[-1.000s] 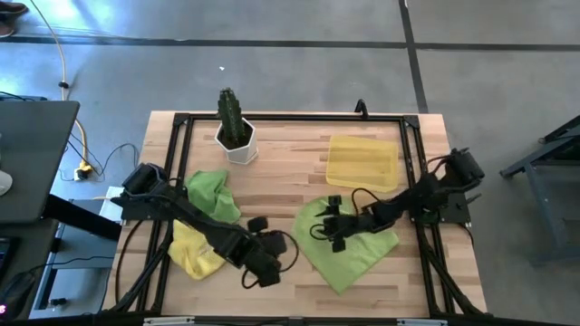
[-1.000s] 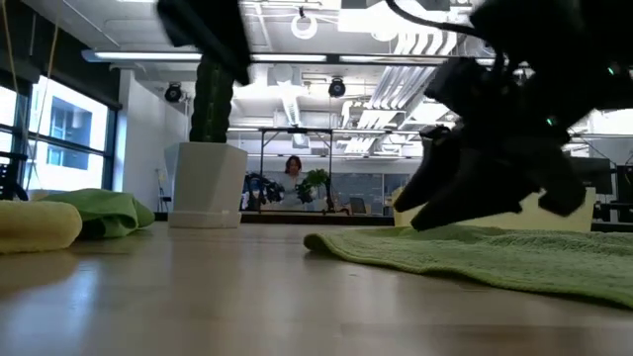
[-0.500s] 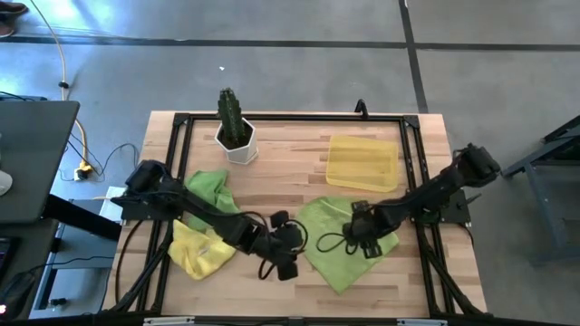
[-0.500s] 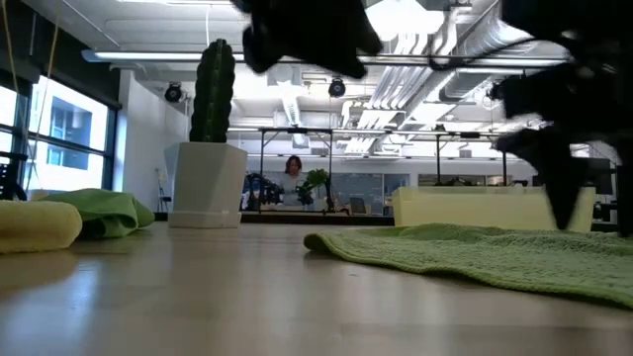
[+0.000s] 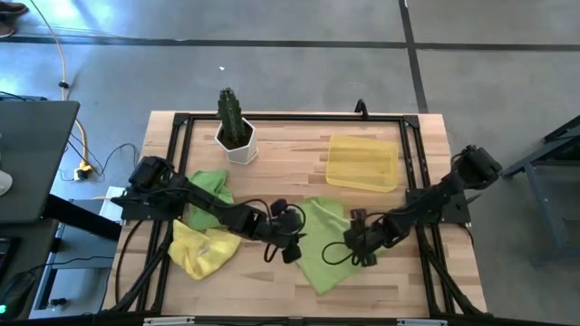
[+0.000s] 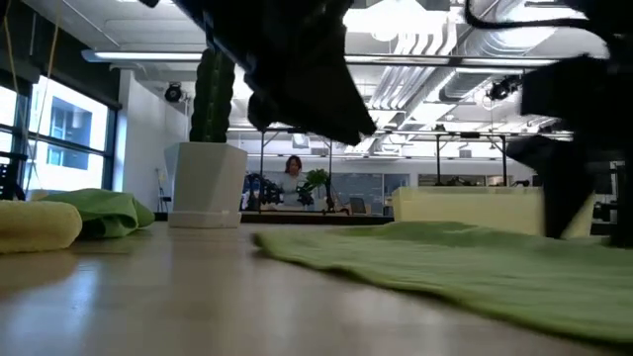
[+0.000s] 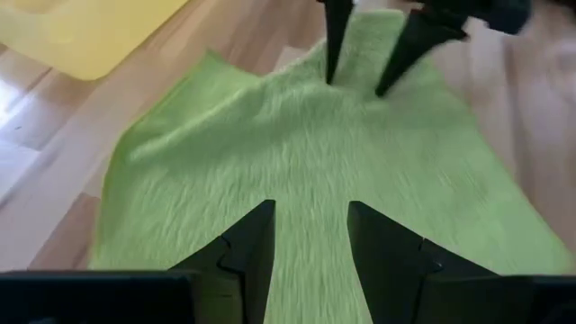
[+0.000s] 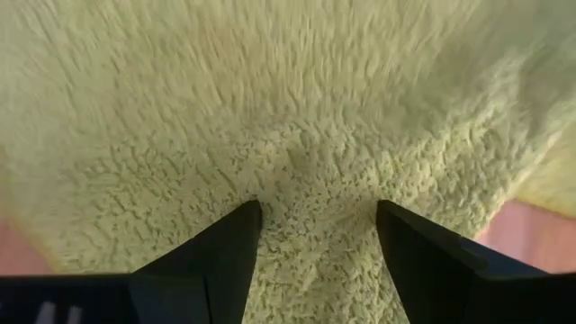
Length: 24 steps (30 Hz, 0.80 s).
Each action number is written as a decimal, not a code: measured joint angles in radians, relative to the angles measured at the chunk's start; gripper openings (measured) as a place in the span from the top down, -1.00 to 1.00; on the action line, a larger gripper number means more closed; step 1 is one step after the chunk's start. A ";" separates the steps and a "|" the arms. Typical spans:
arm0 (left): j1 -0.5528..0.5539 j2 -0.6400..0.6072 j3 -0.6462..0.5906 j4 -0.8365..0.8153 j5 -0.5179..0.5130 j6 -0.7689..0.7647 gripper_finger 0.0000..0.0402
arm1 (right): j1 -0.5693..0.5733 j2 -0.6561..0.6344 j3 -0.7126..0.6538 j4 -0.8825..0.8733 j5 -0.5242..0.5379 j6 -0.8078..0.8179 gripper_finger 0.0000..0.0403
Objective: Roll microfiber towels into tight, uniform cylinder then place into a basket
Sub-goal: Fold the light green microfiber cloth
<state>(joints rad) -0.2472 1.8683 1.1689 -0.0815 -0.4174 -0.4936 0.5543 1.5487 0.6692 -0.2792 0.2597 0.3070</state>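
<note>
A wooden surface (image 5: 281,145) framed in black rails is standing on a grey concrete floor, and in the low view an open office with ceiling pipes is showing behind it. A lime green towel (image 5: 319,244) is lying spread flat at the middle of the surface, toward the near edge, and both arms are working over it. The left arm is reaching from its base at the left edge, low and stretched across toward the centre, with the left pincer (image 5: 292,246) sitting at the towel's left edge; the left wrist view is showing its fingers (image 7: 252,247) standing apart over the green pile, gripping nothing. The right arm is reaching diagonally from the right edge, elbow raised well above the surface, with the right pincer (image 5: 358,246) over the towel's right part; the right wrist view is showing its fingers (image 8: 225,252) spread, their tips pressing into the cloth with nothing clamped between them. A second green towel (image 5: 210,188) is lying crumpled on the left, touching the crumpled yellow towel (image 5: 199,252) just nearer the front edge. The basket (image 5: 362,163) is sitting at the right rear, apart from the towels. A white pot with a cactus (image 5: 235,127) is standing at the left rear.
</note>
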 joint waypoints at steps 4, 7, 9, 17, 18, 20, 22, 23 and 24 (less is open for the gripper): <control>-0.001 0.000 -0.032 -0.008 0.045 0.032 0.35 | -0.024 -0.002 0.002 0.225 0.102 -0.133 -0.09; -0.002 0.000 -0.050 -0.039 0.094 0.029 0.35 | -0.048 -0.002 0.001 0.300 0.107 -0.198 -0.09; -0.003 0.000 -0.066 -0.050 0.105 0.015 0.35 | -0.058 -0.009 0.002 0.295 0.105 -0.229 -0.09; 0.006 0.000 -0.125 -0.043 0.092 -0.060 0.35 | -0.122 -0.032 0.002 0.132 0.225 -0.340 -0.09; 0.006 0.000 -0.129 -0.028 0.087 -0.063 0.35 | -0.135 -0.032 0.002 0.131 0.245 -0.332 -0.09; 0.006 0.000 -0.140 0.001 0.063 -0.064 0.35 | -0.163 -0.032 0.002 0.134 0.267 -0.309 -0.09; 0.006 0.000 -0.157 0.044 0.056 -0.064 0.35 | -0.189 -0.032 0.002 0.134 0.289 -0.282 -0.09; 0.006 0.005 -0.164 0.064 0.056 -0.069 0.35 | -0.202 -0.032 0.002 0.134 0.292 -0.268 -0.09; 0.006 0.013 -0.169 0.083 0.056 -0.073 0.35 | -0.215 -0.032 0.002 0.134 0.292 -0.257 -0.09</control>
<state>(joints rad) -0.2417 1.8812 1.0003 0.0010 -0.3614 -0.5666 0.3397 1.5169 0.6712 -0.1453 0.5514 0.0504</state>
